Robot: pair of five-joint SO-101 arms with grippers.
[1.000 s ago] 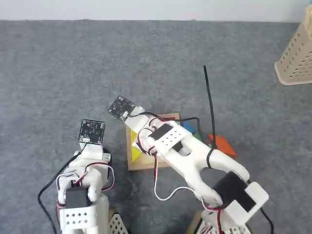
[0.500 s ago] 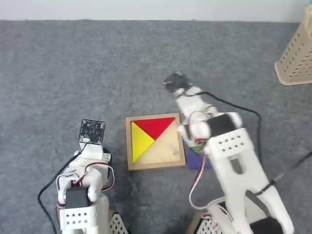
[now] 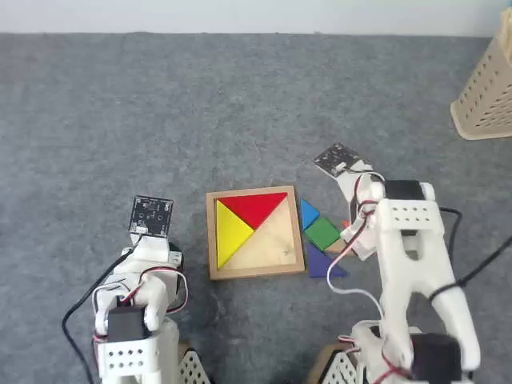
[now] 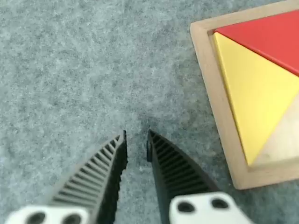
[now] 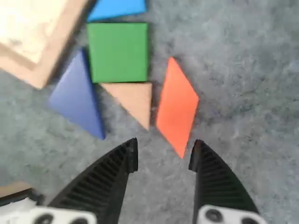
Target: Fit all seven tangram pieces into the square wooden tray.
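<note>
Right wrist view has the right gripper (image 5: 164, 143) open wide and holding nothing, hanging over the grey table with the near tip of the orange parallelogram (image 5: 176, 112) between its jaws. Touching that piece's side is the tan triangle (image 5: 133, 100), then the green square (image 5: 117, 51), the indigo triangle (image 5: 77, 100) and the blue triangle (image 5: 117, 8), all packed just beside the tray (image 5: 28, 51) on the edge facing the right arm. The left gripper (image 4: 136, 135) is empty too, its jaws nearly together with a thin gap, above bare table near a tray corner. My worry is the crowding. A jaw coming down on the parallelogram could shove the tan triangle into its neighbours. These flat pieces give little to pinch, so one might slip or twist and land skewed on the rim. By count there is one tray and seven pieces. Two of them, the red triangle (image 3: 254, 208) and the yellow triangle (image 3: 232, 232), are seated, and five are loose.
</note>
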